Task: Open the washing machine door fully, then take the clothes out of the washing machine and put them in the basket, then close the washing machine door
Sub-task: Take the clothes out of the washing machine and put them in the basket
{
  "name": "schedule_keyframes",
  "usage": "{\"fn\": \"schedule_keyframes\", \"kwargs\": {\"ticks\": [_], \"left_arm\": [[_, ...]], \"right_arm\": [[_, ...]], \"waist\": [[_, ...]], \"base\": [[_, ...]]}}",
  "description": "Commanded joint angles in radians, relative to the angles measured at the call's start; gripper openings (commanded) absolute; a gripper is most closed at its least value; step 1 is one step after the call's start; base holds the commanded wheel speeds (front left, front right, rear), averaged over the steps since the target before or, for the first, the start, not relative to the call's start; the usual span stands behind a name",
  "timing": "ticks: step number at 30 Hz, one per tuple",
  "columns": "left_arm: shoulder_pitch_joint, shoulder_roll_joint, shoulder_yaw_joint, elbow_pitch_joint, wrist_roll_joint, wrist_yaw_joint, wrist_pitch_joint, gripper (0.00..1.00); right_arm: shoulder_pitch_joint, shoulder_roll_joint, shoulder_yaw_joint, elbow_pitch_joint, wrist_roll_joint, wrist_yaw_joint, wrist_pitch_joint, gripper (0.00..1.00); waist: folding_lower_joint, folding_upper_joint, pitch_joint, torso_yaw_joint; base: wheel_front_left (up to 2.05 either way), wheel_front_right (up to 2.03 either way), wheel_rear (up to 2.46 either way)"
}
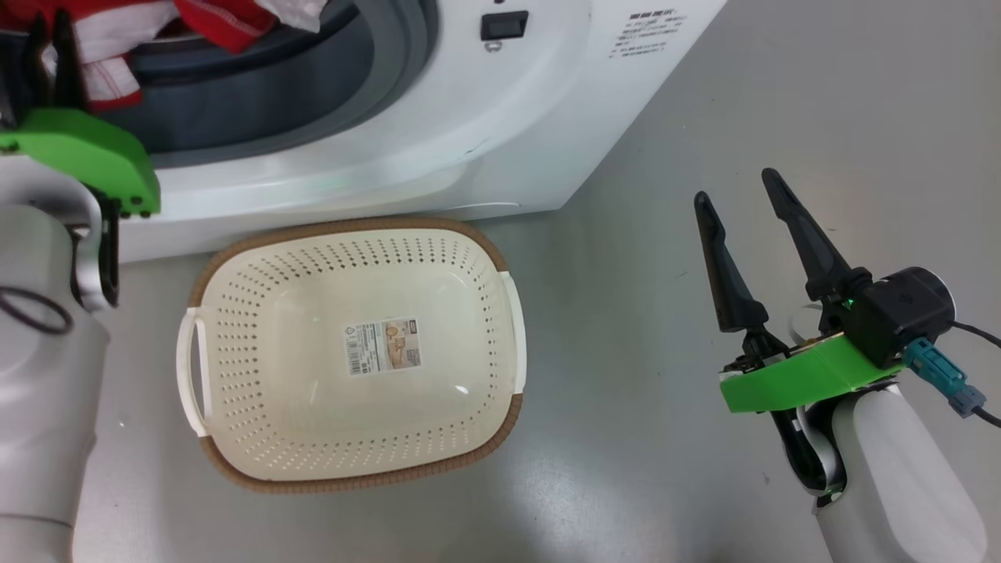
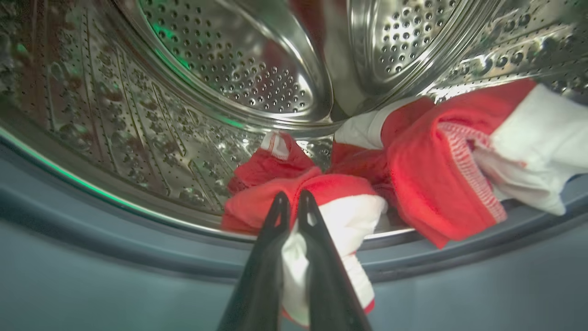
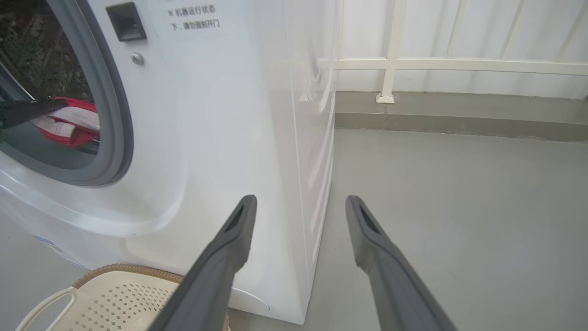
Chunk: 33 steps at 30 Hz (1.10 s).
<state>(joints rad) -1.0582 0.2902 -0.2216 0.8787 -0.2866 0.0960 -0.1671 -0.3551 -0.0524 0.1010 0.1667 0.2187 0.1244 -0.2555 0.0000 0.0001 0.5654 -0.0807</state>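
The white washing machine (image 1: 500, 133) stands with its drum mouth uncovered; the washing machine door is out of view. Red and white clothes (image 2: 427, 174) lie at the drum's front lip and over the grey gasket (image 2: 115, 248). My left gripper (image 2: 293, 202) reaches into the mouth and is shut on a red and white garment (image 2: 349, 216), with white fabric pinched between the fingers. In the head view that gripper (image 1: 48, 47) sits at the upper left against the clothes (image 1: 117, 55). The cream basket (image 1: 235, 274) lies on the floor before the machine, holding nothing. My right gripper (image 1: 735, 199) hovers open to the right.
Grey floor (image 1: 665, 195) spreads around the machine and basket. A white railing (image 3: 390, 64) and a low kerb run along the back wall in the right wrist view. The machine's right side panel (image 3: 312, 138) stands just left of my right gripper (image 3: 298, 204).
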Motion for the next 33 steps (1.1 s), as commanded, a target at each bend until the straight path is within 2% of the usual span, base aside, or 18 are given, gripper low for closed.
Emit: {"fn": "schedule_keyframes", "kwargs": {"ticks": [1, 5, 11, 19, 25, 33], "left_arm": [[0.035, 0.045, 0.035, -0.045, -0.017, 0.006, -0.047, 0.0], [0.088, 0.033, 0.073, -0.114, -0.044, 0.004, -0.089, 0.0], [0.195, 0.007, 0.135, -0.288, -0.052, 0.001, -0.094, 0.0], [0.383, -0.036, 0.217, -0.488, -0.047, -0.036, -0.094, 0.0], [0.511, -0.075, 0.251, -0.625, -0.033, -0.044, -0.095, 0.0], [0.637, -0.109, 0.253, -0.739, -0.026, -0.042, -0.095, 0.0]], "right_arm": [[0.004, 0.002, 0.012, -0.018, 0.006, 0.006, -0.006, 1.0], [0.005, 0.002, 0.003, -0.014, -0.004, 0.006, -0.006, 1.0], [0.01, 0.002, -0.014, -0.008, -0.016, 0.006, -0.006, 1.0], [0.038, 0.002, -0.014, 0.007, -0.017, 0.006, -0.006, 1.0], [0.067, 0.002, -0.017, 0.021, -0.017, 0.006, -0.006, 1.0], [0.09, 0.002, -0.026, 0.03, -0.02, 0.006, -0.006, 1.0]], "waist": [[0.0, -0.0001, -0.008, 0.004], [0.0, -0.0001, -0.028, 0.013], [0.0, -0.0001, -0.062, 0.026], [0.0, -0.0001, -0.146, 0.042], [0.0, -0.0001, -0.208, 0.055], [0.0, -0.0001, -0.269, 0.073]], "base": [[0.0, 0.0, 0.0], [0.0, 0.0, 0.0], [0.0, 0.0, 0.0], [0.0, 0.0, 0.0], [0.0, 0.0, 0.0], [0.0, 0.0, 0.0]]}}
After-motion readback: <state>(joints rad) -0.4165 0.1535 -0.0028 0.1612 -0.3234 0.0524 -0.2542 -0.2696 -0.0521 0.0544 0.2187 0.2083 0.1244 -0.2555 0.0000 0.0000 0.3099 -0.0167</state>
